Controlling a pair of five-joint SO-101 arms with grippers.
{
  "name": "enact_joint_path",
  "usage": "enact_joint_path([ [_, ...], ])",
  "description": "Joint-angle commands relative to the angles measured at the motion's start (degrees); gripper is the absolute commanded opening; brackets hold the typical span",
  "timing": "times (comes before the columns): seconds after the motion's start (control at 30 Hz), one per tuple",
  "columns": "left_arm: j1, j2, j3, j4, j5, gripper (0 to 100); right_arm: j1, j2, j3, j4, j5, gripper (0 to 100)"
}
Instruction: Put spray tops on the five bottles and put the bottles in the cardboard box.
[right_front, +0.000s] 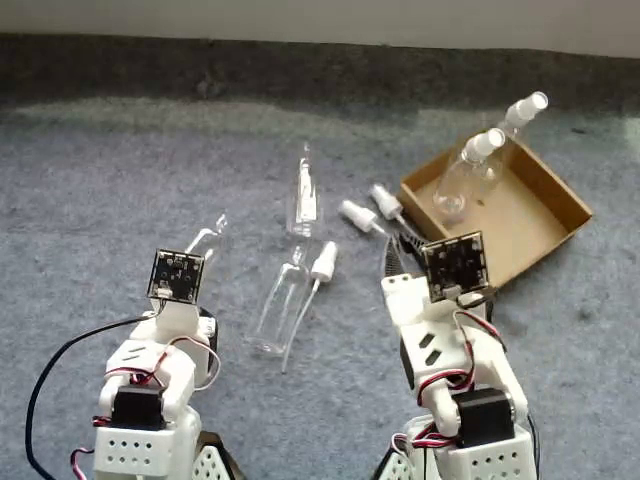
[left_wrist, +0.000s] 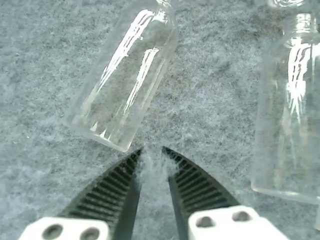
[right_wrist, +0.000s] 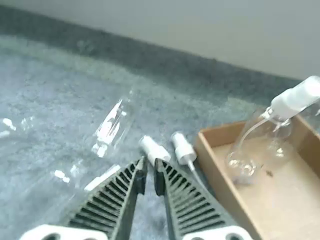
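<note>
Two capped bottles in cardboard box | three bare bottles, three loose spray tops to go | left gripper closed, right gripper nearly closed, both empty

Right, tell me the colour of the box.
Plain brown; the box shows best in the high view.

The high view looks down on the carpeted table from above. The left wrist view points steeply down, close to it. The right wrist view faces forward and low, sharing the cardboard box with the high view.
</note>
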Motion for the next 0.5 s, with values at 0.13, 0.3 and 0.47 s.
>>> enact_joint_path([
  [0.13,-0.75,-0.66,-1.1,-1.14,-0.26,0,-2.51,-0.84,-3.47,1.8,-0.62,2.1],
  [0.3,-0.75,-0.66,-1.01,-1.14,-0.26,0,-2.59,-0.75,-8.66,4.44,-7.82,2.1],
  [0.47,-0.75,-0.66,-1.01,-1.14,-0.26,0,-7.25,-0.66,-9.98,4.62,-7.65,2.1],
])
